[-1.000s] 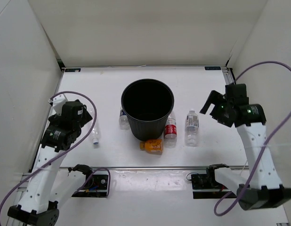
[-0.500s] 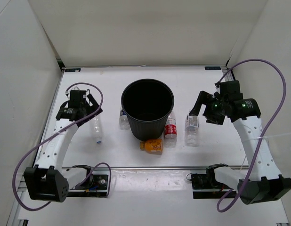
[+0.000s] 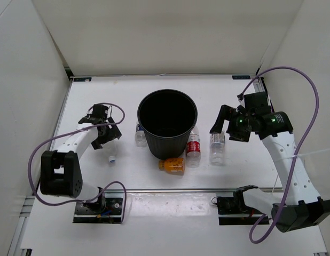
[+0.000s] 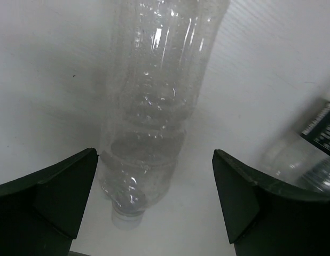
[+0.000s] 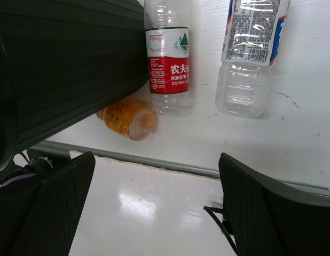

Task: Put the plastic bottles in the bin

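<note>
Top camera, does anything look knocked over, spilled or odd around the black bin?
Nothing spilled or broken. The round black plastic bin stands upright; the squat orange bottle and red-labelled clear bottle lie on their sides close beside it.

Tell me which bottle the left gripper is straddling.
The plain clear bottle lying between the fingers of the open left gripper; it alone shows no label.

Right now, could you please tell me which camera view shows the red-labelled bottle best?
The right wrist view: the red-labelled bottle lies close, label readable, beside the bin. The top external view shows it small; the left wrist view misses it.
</note>
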